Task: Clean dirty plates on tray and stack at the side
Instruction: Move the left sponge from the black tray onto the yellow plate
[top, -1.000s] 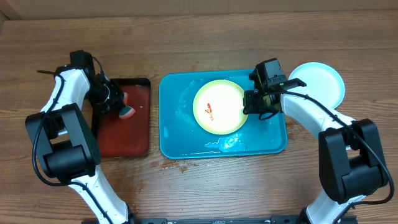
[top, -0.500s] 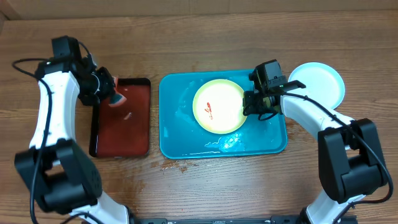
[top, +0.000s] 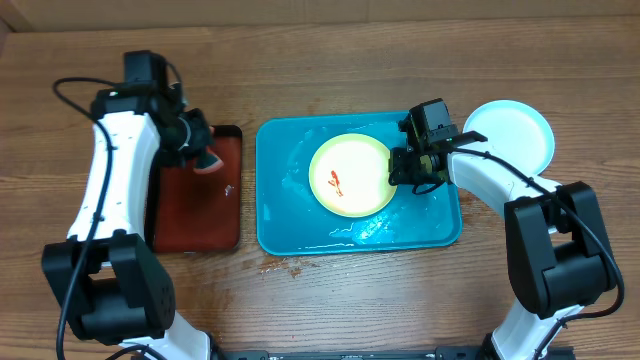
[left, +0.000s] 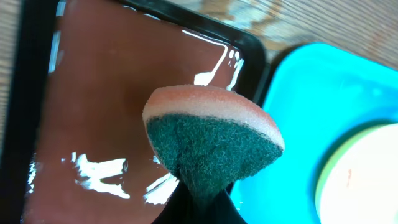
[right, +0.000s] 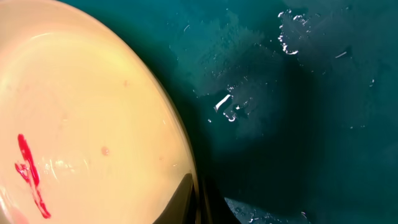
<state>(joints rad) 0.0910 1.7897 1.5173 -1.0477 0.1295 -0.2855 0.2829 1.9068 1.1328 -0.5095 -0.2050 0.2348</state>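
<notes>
Blue plastic forms the large tray at the middle of the wooden table, and wet patches are seen on its floor. A yellow-green plate with a pale centre is laid near the middle of this blue tray, and a red smear is carried on the left part of its centre. The right gripper is set at the right edge of that plate; in the right wrist view the rim of the yellow-green plate is seen running into the dark fingers at the bottom edge, so the rim is taken to be pinched between them, though little of the fingers is shown. The red smear and the wet floor of the blue tray are also caught in that view. A light blue plate is placed on the table just beyond the far right corner of the blue tray, with no smear seen on it. To the left, a dark red tray with a black rim is laid just beside the blue tray. Above its far right corner a sponge is held by the left gripper; in the left wrist view the sponge, pink foam over a green scouring face, is squeezed at its lower end between the closed fingers, clear of the glossy dark red tray.
</notes>
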